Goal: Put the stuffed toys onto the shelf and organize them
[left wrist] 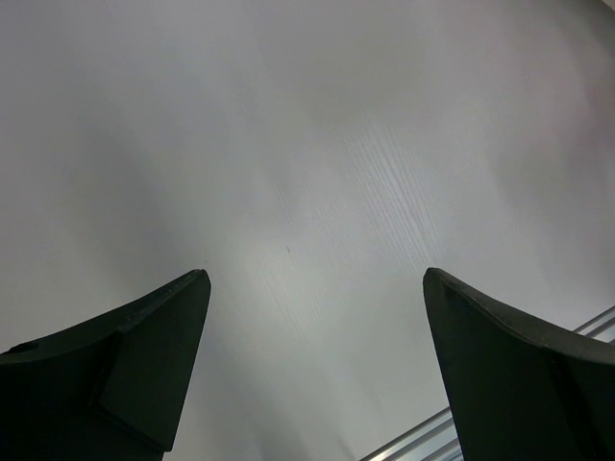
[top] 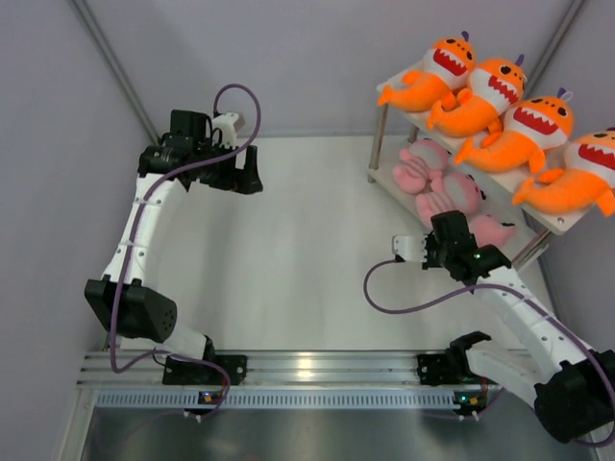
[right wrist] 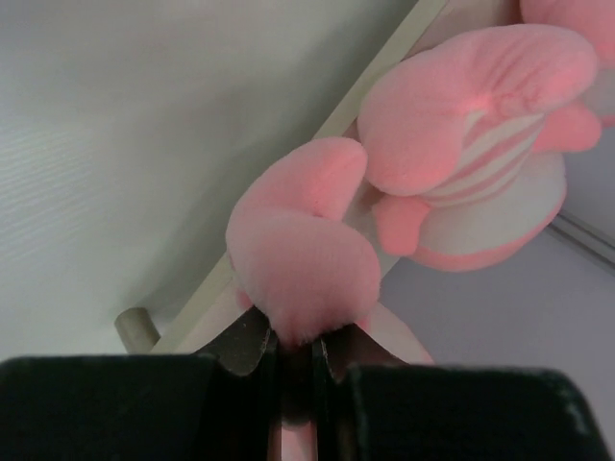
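Pinching a lobe of a rounded pink plush [right wrist: 303, 259], your right gripper [right wrist: 298, 351] has its jaws nearly together, at the front edge of the lower board of the shelf [top: 555, 223]. More pink plush [top: 428, 168] crowd that tier. Four orange shark plush [top: 478, 101] line the top board. Your left gripper [left wrist: 317, 279] hangs spread wide above the table [top: 307, 250], well apart from the shelf.

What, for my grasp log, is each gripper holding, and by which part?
The right gripper pinches a pink plush by one rounded lobe, perhaps a limb; the left gripper is open, empty.
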Available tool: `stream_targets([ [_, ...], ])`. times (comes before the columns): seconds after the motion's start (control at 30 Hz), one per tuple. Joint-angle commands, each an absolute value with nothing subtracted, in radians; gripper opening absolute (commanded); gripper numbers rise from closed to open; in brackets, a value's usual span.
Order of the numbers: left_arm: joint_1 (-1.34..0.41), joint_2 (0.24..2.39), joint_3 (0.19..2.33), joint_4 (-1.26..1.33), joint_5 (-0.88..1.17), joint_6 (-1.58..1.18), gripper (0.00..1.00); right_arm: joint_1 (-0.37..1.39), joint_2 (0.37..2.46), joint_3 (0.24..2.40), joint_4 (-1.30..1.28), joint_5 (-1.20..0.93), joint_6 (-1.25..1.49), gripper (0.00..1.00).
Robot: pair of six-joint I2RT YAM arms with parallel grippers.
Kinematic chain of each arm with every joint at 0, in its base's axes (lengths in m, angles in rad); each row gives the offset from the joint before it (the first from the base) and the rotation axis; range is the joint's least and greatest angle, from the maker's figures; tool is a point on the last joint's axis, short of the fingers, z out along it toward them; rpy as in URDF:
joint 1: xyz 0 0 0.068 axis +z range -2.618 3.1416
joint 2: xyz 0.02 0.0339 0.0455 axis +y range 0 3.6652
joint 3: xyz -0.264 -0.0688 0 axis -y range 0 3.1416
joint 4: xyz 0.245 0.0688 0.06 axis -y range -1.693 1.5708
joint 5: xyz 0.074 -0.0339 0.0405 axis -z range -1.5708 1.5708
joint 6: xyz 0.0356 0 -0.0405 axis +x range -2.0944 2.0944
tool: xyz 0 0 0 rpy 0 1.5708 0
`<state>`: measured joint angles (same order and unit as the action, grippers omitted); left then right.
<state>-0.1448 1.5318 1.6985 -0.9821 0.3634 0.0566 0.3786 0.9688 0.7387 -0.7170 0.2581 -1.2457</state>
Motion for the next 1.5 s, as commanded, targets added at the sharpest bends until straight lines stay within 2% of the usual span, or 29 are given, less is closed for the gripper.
stream_targets([
  [0.0,-0.144,1.532,1.697,-0.976,0.387,0.078,0.98,0.327,0.954,0.723,-0.486,0.170,-1.380,0.00],
  [0.13,-0.144,1.543,1.704,-0.976,0.387,0.080,0.98,0.261,0.988,0.712,-0.462,0.138,-1.402,0.01],
  [0.27,-0.144,1.551,1.706,-0.976,0.387,0.080,0.98,0.213,0.991,0.689,-0.410,0.094,-1.427,0.09],
  [0.3,-0.144,1.554,1.707,-0.976,0.388,0.080,0.98,0.189,0.997,0.690,-0.410,0.084,-1.439,0.15],
  [0.53,-0.144,1.549,1.704,-0.976,0.385,0.086,0.98,0.134,1.052,0.684,-0.382,0.080,-1.448,0.36],
  [0.57,-0.144,1.548,1.704,-0.976,0.382,0.089,0.98,0.132,1.054,0.684,-0.383,0.083,-1.448,0.40],
  [0.6,-0.144,1.546,1.703,-0.976,0.380,0.092,0.98,0.129,1.055,0.681,-0.382,0.087,-1.448,0.51],
  [0.7,-0.144,1.542,1.700,-0.976,0.376,0.097,0.98,0.127,1.046,0.683,-0.408,0.087,-1.436,0.64],
  [0.9,-0.144,1.542,1.700,-0.976,0.391,0.097,0.98,0.156,0.960,0.690,-0.500,0.094,-1.405,0.76],
  [1.2,-0.144,1.534,1.695,-0.976,0.390,0.107,0.98,0.314,0.917,0.739,-0.776,0.213,-1.284,0.78],
  [1.33,-0.144,1.532,1.695,-0.977,0.393,0.109,0.98,0.362,0.920,0.826,-0.839,0.154,-1.183,0.78],
  [1.4,-0.144,1.535,1.694,-0.976,0.400,0.106,0.98,0.377,0.930,0.862,-0.824,0.083,-1.096,0.97],
  [1.47,-0.144,1.539,1.694,-0.977,0.405,0.101,0.98,0.390,0.956,0.903,-0.740,0.057,-1.002,0.97],
])
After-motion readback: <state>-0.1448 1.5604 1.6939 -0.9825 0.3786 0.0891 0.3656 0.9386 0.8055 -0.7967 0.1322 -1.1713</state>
